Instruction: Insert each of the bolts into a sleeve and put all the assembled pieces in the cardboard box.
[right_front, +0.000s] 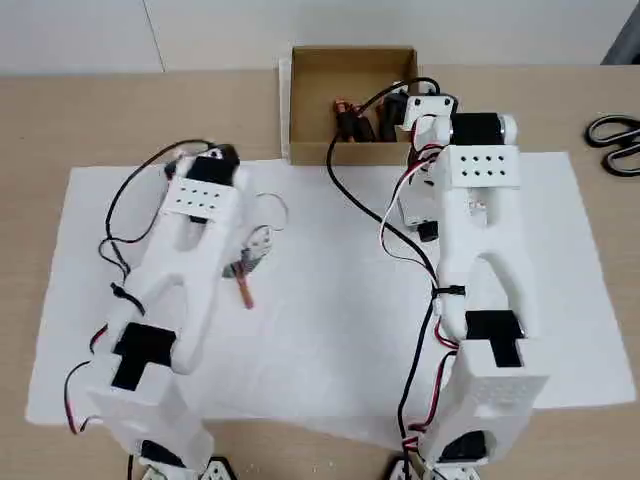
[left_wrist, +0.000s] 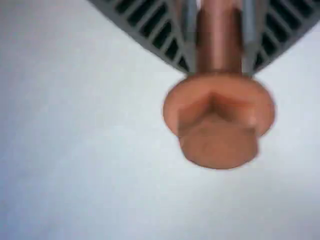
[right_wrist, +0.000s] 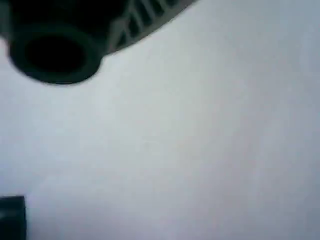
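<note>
Each arm holds one part over the white paper (right_front: 330, 310).
The left gripper (right_front: 251, 263) has its jaws clamped on a copper bolt (left_wrist: 218, 125). The right gripper (right_wrist: 75, 22) has its jaws around a black sleeve (right_wrist: 54, 56). The cardboard box (right_front: 350, 153) stands on the surface beyond.

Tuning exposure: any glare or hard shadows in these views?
High view: even light, soft shadows on the paper, no glare. Left wrist view: bolt evenly lit, no harsh hotspot. Right wrist view: sleeve nearly black, its bore unreadable.
</note>
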